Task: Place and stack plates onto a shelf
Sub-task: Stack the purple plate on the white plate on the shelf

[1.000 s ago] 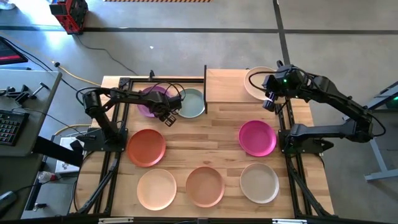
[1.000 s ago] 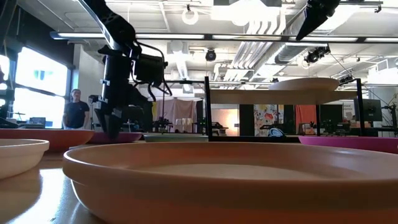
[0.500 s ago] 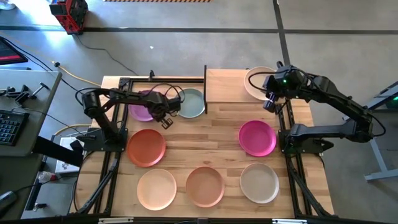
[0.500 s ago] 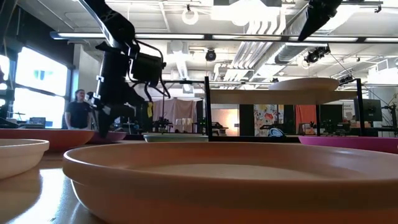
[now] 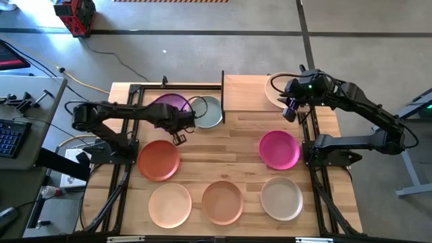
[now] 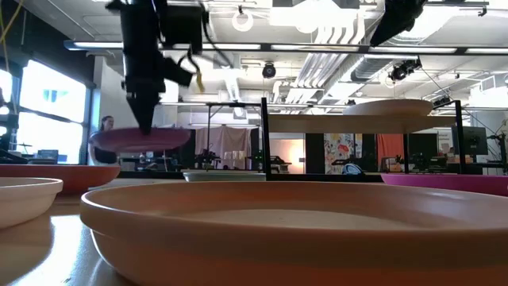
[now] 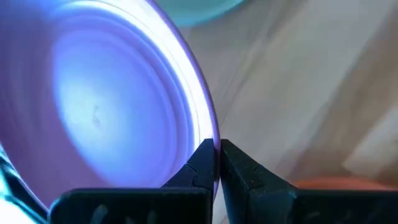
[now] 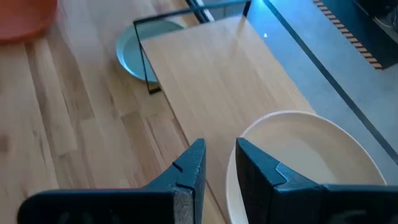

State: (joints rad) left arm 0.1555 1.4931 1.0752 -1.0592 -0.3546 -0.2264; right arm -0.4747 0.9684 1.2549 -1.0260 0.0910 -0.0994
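Note:
My left gripper (image 5: 177, 123) is shut on the purple plate (image 5: 169, 103), which hangs in the air above the table's far left part (image 6: 140, 139). My right gripper (image 8: 217, 158) is open and hovers high over the shelf (image 5: 246, 93). Its fingers stand above the rim of the cream plate (image 5: 278, 88) without touching it. That plate rests flat on the shelf's right end (image 6: 389, 107). The pale blue-green plate (image 5: 208, 111) lies on the table next to the shelf's left edge. My left gripper pinches the purple plate's rim (image 7: 214, 138) between its two fingers, at the plate's near right side. The fingers (image 6: 148, 119) come from above, pointing down. The plate is lifted clear of the table and stays roughly level below them.
More plates lie on the table: rust orange (image 5: 158, 160), cream (image 5: 170, 204), peach (image 5: 222, 201), beige-grey (image 5: 281, 198) and magenta (image 5: 279, 149). A black metal frame (image 5: 175, 86) stands at the far left. The shelf's left half (image 8: 205, 74) is bare wood.
My left gripper has risen from the table with the purple plate in its hold. The plate, flat on the table a second ago, is now lifted clear and level. The left arm has drawn back toward the table's left edge.

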